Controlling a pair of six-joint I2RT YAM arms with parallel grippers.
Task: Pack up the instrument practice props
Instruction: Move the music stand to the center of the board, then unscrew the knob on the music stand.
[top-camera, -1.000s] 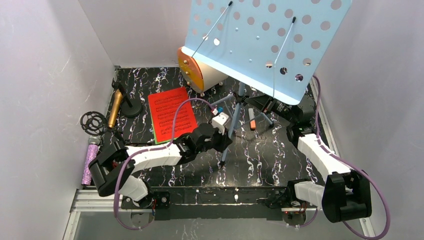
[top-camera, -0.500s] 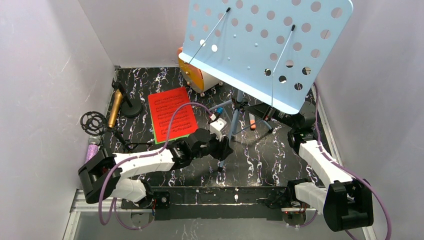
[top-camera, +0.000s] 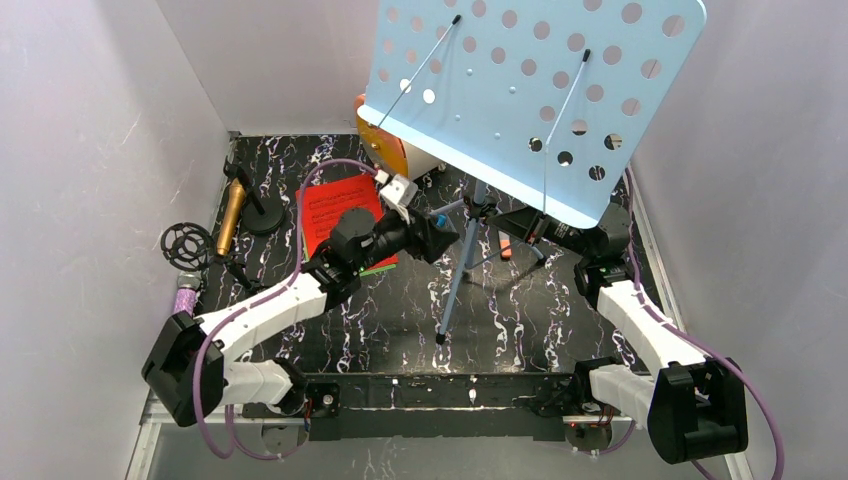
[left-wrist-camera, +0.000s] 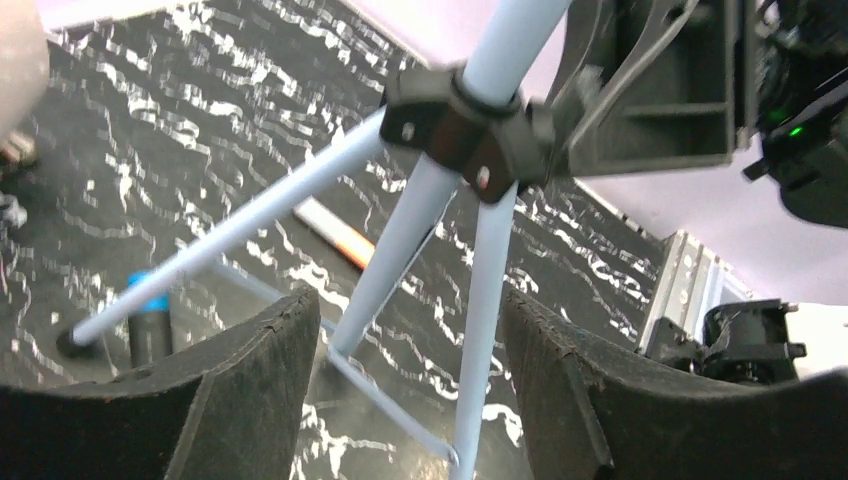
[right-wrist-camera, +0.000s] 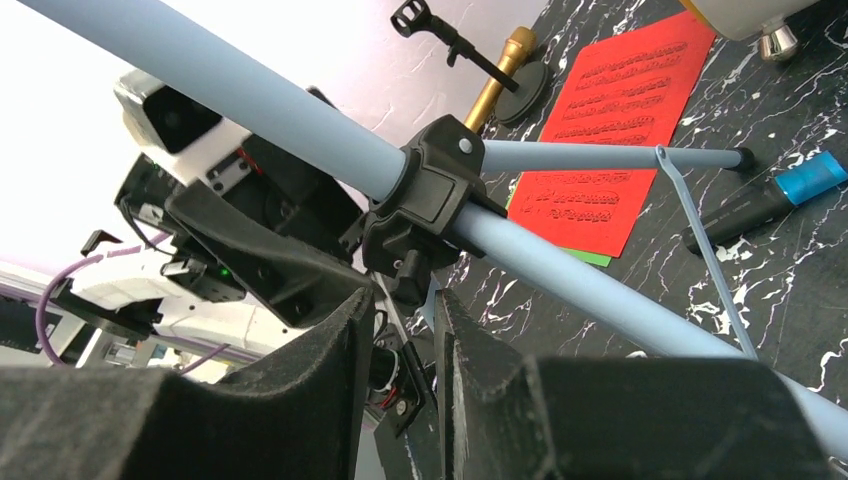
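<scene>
Facing the hub of the sheet-music tripod, left gripper gapes wide, legs running down beyond its jaws; right gripper narrow, seemingly at the hub's knob.

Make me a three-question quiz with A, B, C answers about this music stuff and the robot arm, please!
1. Where is the gold microphone?
A) up on the wall
B) on the table, left of the red sheet
C) inside a box

2. What colour is the top music sheet?
A) red
B) yellow
C) white

3. How do the left gripper jaws stand?
A) shut on a microphone
B) shut tight on nothing
C) open, facing the music stand legs

Answers:
1 B: it is held in a small stand near the left wall, beside the sheet.
2 A: its whole face is red.
3 C: the left wrist view shows both fingers apart and the legs beyond them.
</scene>
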